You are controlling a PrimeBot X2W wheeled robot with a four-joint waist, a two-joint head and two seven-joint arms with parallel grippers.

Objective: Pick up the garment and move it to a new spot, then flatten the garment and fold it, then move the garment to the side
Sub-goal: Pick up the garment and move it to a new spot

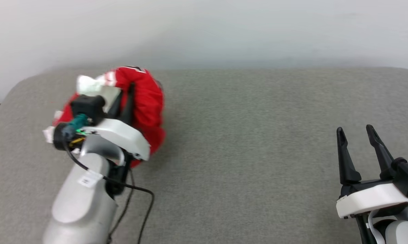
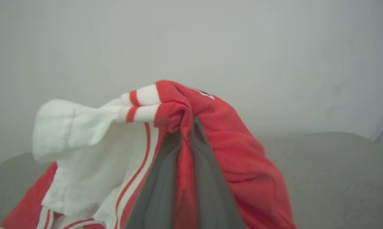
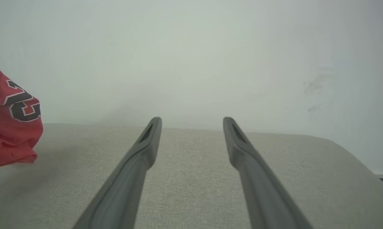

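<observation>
Grey bench [image 1: 244, 142]: one item on it. Shirt [image 1: 146, 98]: bunched at the bench's far left corner, pinched on a red fold by the left tool [image 2: 188, 127]. Right tool [image 1: 355, 130]: spread wide and empty, at the bench's near right. Judged step: relocating the shirt. The next move calls for setting it down mid-bench and spreading it flat.

Grey woven-fabric surface [image 1: 258, 152] with rounded corners, plain pale wall [image 1: 204, 30] behind
</observation>
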